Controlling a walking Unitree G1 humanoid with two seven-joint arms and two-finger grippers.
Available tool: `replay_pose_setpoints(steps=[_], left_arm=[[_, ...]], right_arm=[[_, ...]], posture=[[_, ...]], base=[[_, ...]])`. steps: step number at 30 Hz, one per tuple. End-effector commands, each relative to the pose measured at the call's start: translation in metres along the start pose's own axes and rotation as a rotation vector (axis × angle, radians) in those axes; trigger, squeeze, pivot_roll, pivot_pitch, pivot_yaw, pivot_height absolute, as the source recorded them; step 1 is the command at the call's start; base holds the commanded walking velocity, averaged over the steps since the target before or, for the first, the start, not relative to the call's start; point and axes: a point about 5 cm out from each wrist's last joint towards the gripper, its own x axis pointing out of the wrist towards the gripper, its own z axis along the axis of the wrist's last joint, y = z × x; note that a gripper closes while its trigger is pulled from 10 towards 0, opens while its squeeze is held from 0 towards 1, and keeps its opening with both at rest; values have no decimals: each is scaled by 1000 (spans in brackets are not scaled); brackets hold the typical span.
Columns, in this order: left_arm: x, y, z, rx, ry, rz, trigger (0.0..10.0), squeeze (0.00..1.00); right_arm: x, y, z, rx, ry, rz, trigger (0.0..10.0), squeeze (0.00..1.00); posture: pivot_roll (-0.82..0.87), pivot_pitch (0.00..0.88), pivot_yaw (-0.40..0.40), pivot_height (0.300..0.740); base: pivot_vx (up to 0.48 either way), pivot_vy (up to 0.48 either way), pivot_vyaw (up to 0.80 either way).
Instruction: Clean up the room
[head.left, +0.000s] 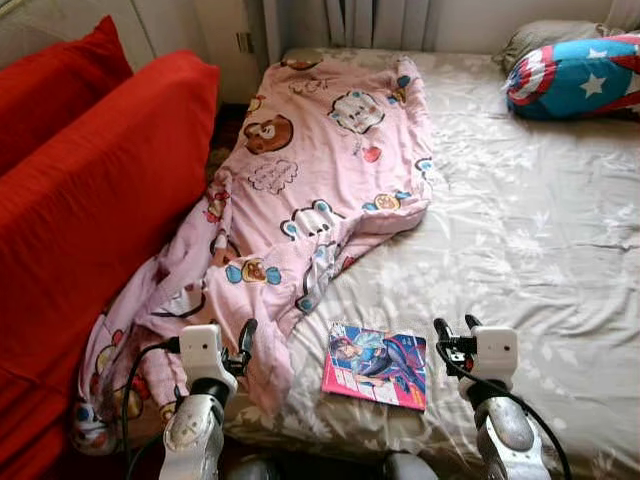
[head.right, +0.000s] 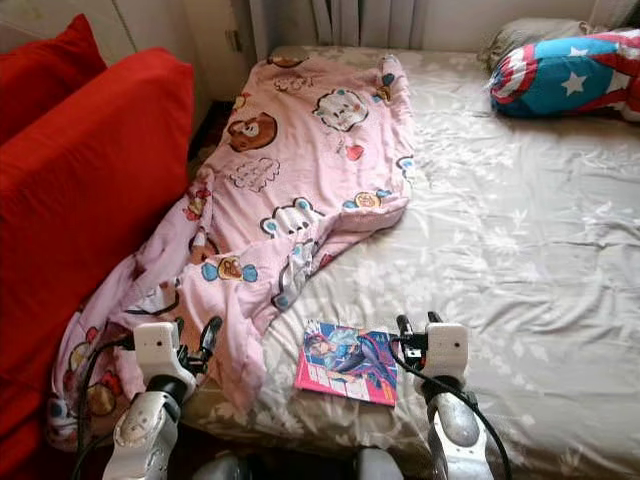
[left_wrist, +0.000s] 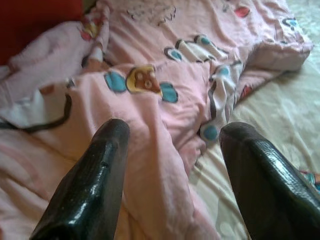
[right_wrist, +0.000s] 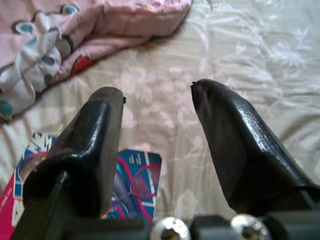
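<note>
Head view, left gripper (head.left: 246, 338): raised at the near edge of the bed (head.left: 520, 230), fingers parted, holding nothing; it hangs just above the near fold of the blanket (head.left: 320, 170).
Head view, right gripper (head.left: 456, 328): raised over the bedsheet, fingers parted, empty.
Head view, book (head.left: 376, 365): flat on the sheet near the bed's front edge, between the two grippers, closer to the right one and just to its left; cover bright blue and pink.
Head view, blanket: pink with cartoon prints, spread down the bed's left side, its lower end spilling off the edge beside the red sofa (head.left: 90, 200).
Head view, pillow (head.left: 580, 75): star-patterned, at the far right corner of the bed, well apart from both grippers.
Left wrist view, fingers (left_wrist: 90, 190): spread wide, rumpled blanket (left_wrist: 165, 100) between and beyond them; a bit of sheet to one side.
Right wrist view, fingers (right_wrist: 240, 145): spread apart over the sheet; book (right_wrist: 130, 185) lies beneath one finger, blanket edge (right_wrist: 100, 25) farther off.
</note>
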Motion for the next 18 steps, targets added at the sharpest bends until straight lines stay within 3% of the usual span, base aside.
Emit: replay_pose_setpoints(steps=[1, 18], left_arm=[[-4, 0, -5, -1, 29, 1, 10000, 0], [-4, -1, -8, 0, 44, -2, 10000, 0]], right_arm=[[-5, 0, -5, 3, 17, 0, 10000, 0], [-3, 2, -15, 5, 79, 11, 10000, 0]], posture=[[-166, 212, 24, 656], [-167, 217, 24, 643]], base=[[0, 0, 0], [0, 0, 0]])
